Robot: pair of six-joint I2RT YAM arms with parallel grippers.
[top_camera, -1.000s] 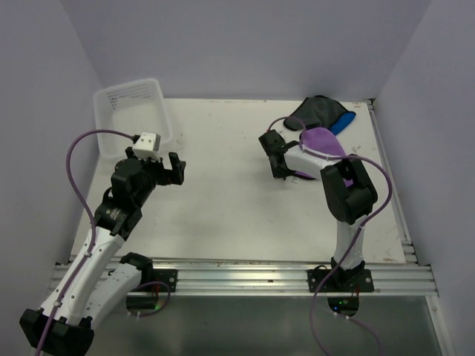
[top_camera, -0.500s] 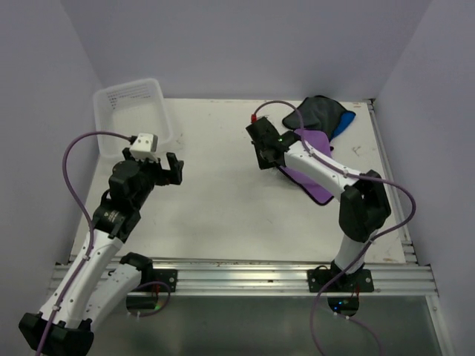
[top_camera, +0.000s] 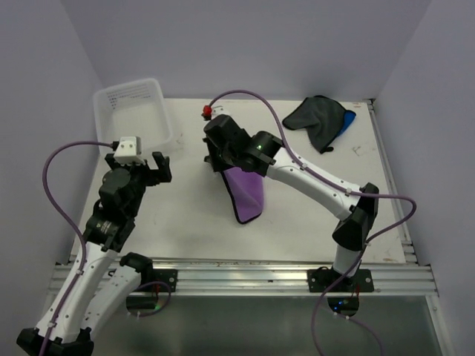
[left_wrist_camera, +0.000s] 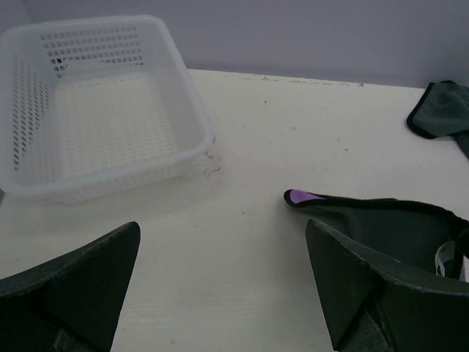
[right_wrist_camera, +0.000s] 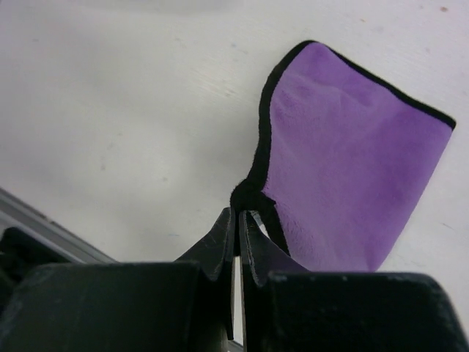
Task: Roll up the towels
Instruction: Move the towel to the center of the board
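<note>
The purple towel (top_camera: 246, 194) with a black hem hangs by one corner over the middle of the table. My right gripper (top_camera: 217, 160) is shut on that corner; the right wrist view shows the jaws (right_wrist_camera: 238, 213) pinching the black hem, with the purple towel (right_wrist_camera: 344, 176) spread beyond. The dark grey towel (top_camera: 315, 114) lies bunched at the back right, and its blue other side shows at the edge. My left gripper (top_camera: 160, 169) hovers open to the left of the purple towel. Its wrist view shows nothing inside the gripper (left_wrist_camera: 221, 235) and the purple towel's edge (left_wrist_camera: 302, 196) to the right.
A clear plastic tub (top_camera: 160, 111) stands at the back left, just beyond my left gripper; it looks empty in the left wrist view of the tub (left_wrist_camera: 192, 110). Grey walls close in the table on three sides. A metal rail (top_camera: 245, 271) runs along the near edge.
My right arm has swung left across the table, carrying the purple towel from beside the grey towel to the middle. My left arm has shifted slightly left and stayed open.
</note>
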